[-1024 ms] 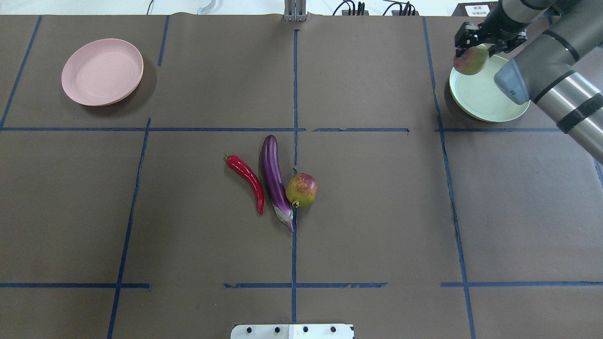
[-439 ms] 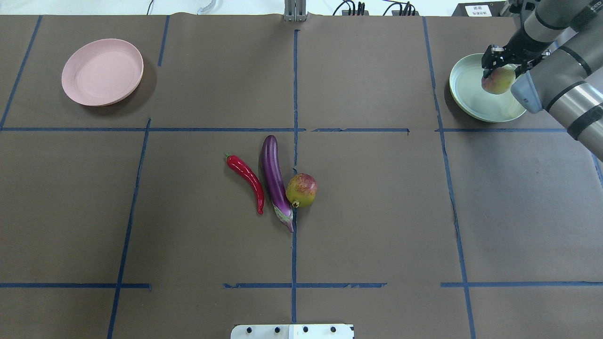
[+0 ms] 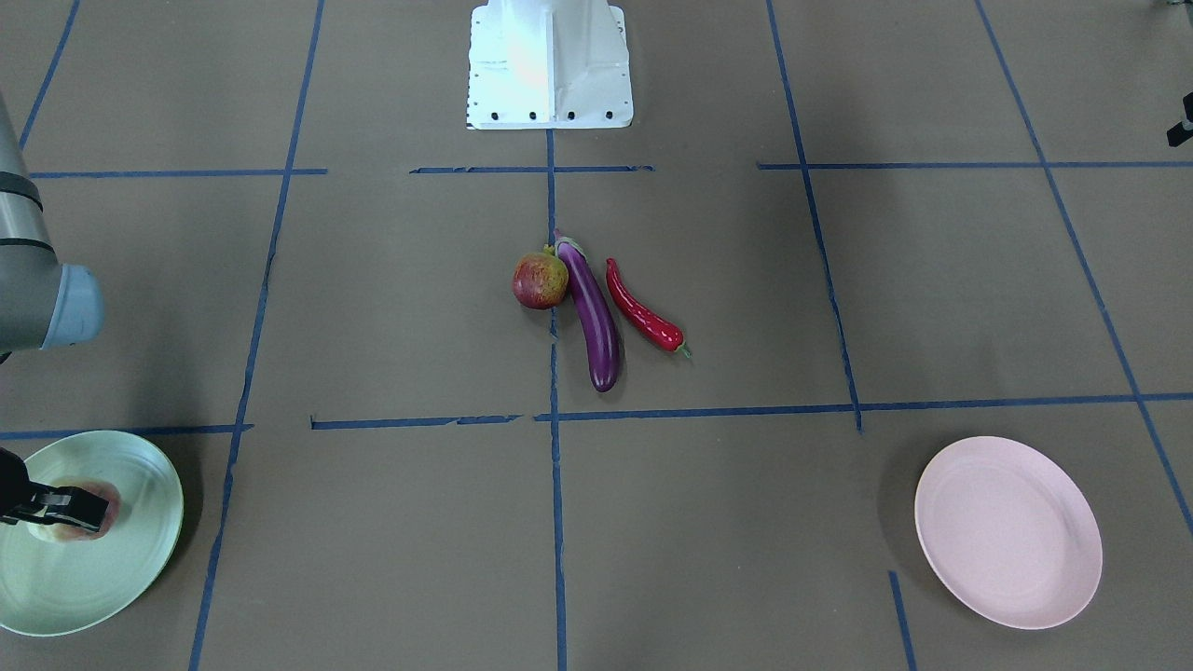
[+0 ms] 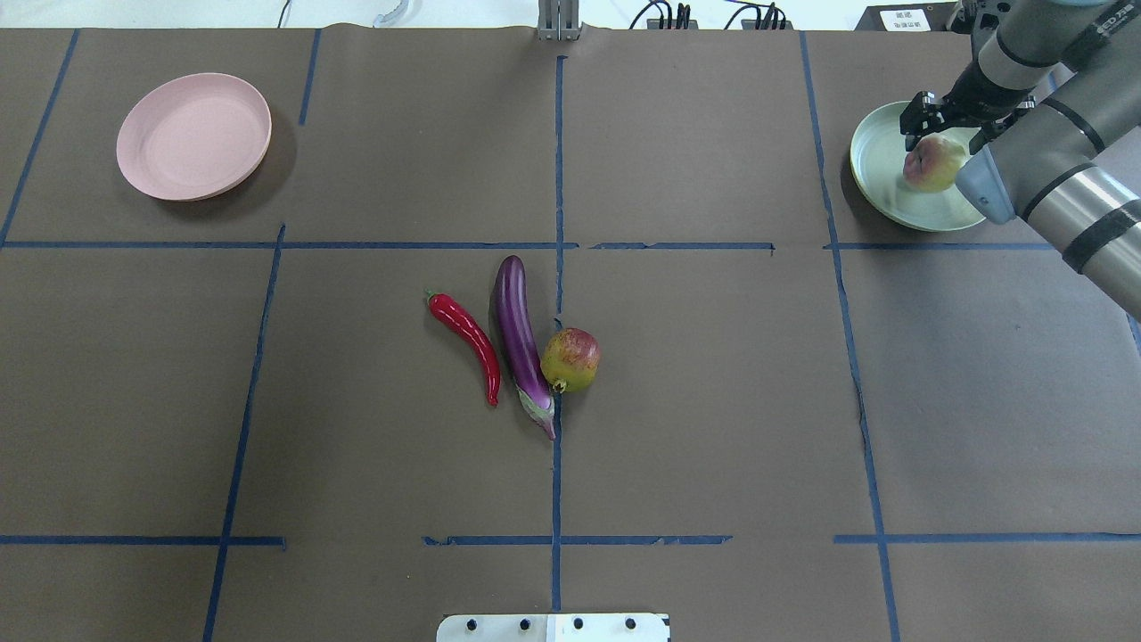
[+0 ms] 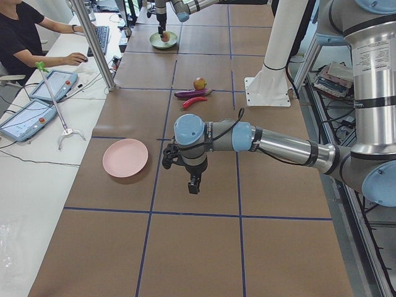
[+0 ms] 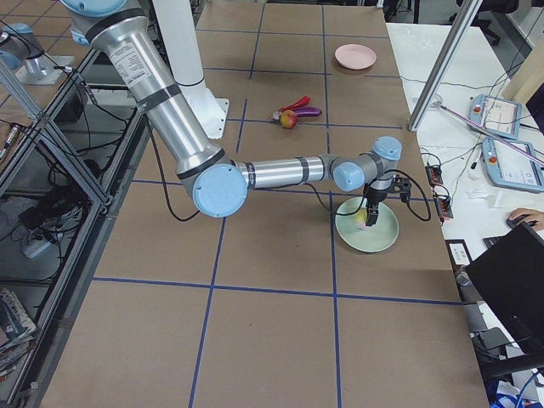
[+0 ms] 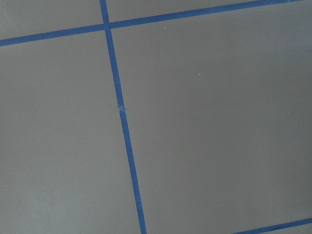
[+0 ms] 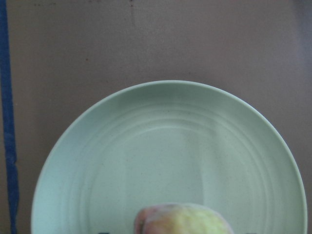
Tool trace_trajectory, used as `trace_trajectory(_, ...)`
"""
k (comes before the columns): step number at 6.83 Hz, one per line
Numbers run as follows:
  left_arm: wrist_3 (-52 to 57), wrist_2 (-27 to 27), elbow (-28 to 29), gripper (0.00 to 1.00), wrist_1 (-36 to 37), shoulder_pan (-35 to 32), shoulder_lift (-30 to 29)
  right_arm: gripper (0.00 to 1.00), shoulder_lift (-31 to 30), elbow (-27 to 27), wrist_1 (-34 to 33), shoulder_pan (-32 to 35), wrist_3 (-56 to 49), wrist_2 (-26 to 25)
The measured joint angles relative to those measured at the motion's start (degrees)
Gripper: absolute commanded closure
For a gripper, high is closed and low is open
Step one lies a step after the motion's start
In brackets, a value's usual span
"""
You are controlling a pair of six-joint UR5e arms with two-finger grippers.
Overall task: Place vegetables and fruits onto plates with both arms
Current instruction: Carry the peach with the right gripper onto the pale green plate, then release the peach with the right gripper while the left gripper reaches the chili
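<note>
Peach (image 4: pixel 931 164) gripped between right jaws, over green plate (image 4: pixel 878 165); left jaws: empty, open or closed: cannot tell.

Your peach (image 4: pixel 931 163) is over the green plate (image 4: pixel 878 169), far-right bench corner; eggplant (image 4: pixel 517 334), chili (image 4: pixel 468 339) and pomegranate (image 4: pixel 572 359) cluster mid-bench; pink plate (image 4: pixel 193 135) far-left corner.

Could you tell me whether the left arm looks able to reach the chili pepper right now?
Probably yes: the left gripper hangs over bare table, and the chili pepper lies on the cluster's left side, nothing above it, the eggplant on its far side.
</note>
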Motion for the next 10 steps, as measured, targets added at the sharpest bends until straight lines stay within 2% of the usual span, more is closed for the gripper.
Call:
trace_trajectory(3,-0.9,-2.0,-0.9,0.0,-1.3,0.3,-0.4,0.0,-4.0,9.5,-0.2,0.6,0.3,2.0)
trace_trajectory(5,-10.1,-6.3,-1.6,0.0,-4.1,2.4,-2.1,0.0,-8.9,19.0,-0.2,0.7,0.5,4.7)
trace_trajectory(7,-32.6,-6.8,-1.9,0.0,-16.0,10.9,-4.1,0.0,-14.0,27.8,-0.6,0.7,0.6,6.1)
trace_trajectory(8,-45.6,-6.4,-1.8,0.0,-20.9,16.1,-6.9,0.0,-16.1,31.1,-0.8,0.7,0.6,7.3)
trace_trajectory(9,-58.1,-4.4,-1.7,0.0,-23.0,21.8,-11.4,0.0,-18.1,34.1,-0.8,0.7,0.8,8.5)
trace_trajectory(10,-69.4,-0.1,-1.1,0.0,-23.6,28.7,-16.7,0.0,-19.7,36.8,-0.8,0.6,2.3,9.8)
